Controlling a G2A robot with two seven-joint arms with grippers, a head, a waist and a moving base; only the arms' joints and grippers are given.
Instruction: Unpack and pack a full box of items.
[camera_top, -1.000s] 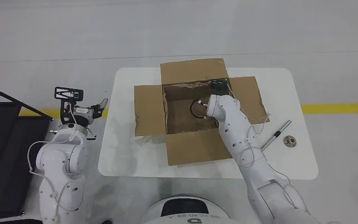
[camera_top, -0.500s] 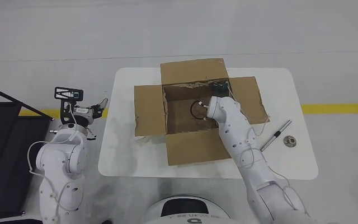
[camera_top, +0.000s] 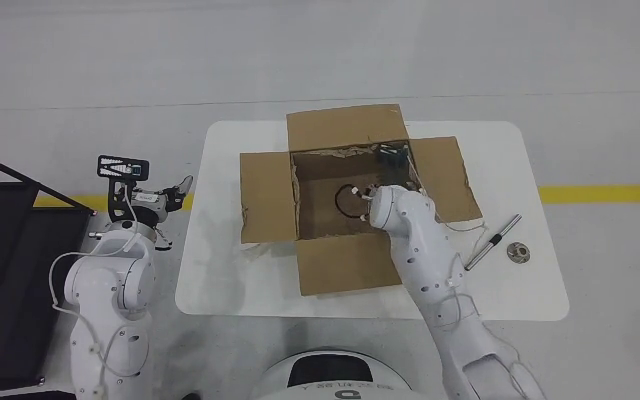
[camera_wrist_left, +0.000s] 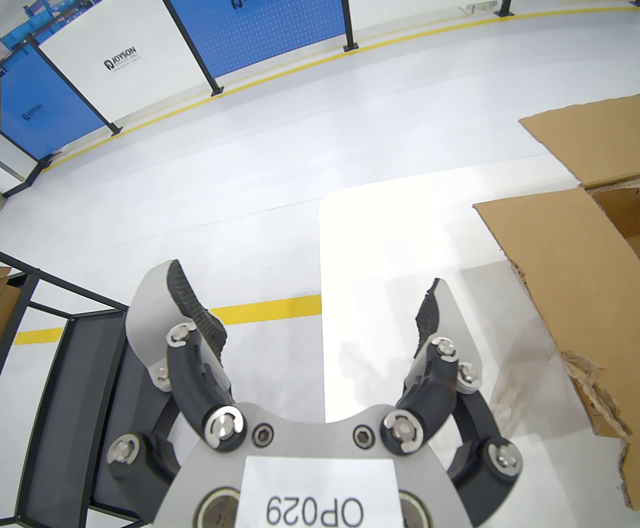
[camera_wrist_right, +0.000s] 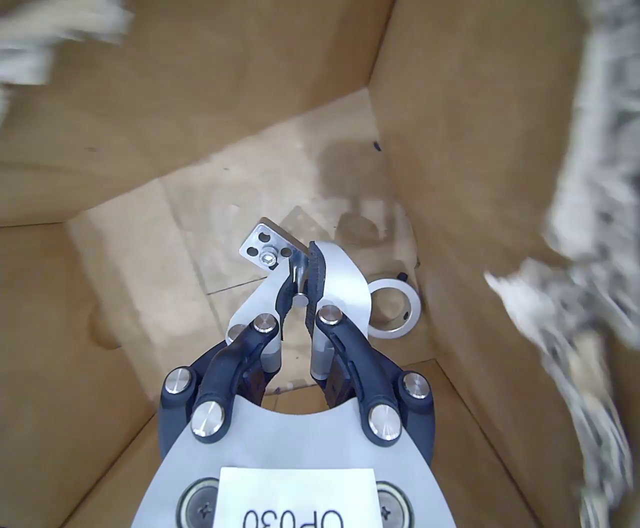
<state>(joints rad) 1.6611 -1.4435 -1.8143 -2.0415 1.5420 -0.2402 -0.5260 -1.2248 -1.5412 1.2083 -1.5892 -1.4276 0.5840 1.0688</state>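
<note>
Printed label (camera_wrist_left: 313, 507) on left pincer (camera_wrist_left: 304, 274); another on right pincer (camera_wrist_right: 302, 257); logos on panels (camera_wrist_left: 122, 62).

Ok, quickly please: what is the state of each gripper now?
Left gripper: open, holding nothing.
Right gripper: shut on a metal bracket, inside the cardboard box.

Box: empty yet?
Not empty. In the right wrist view a metal ring lies on the box floor, and the right end effector, down inside, is shut on a metal bracket.
</note>
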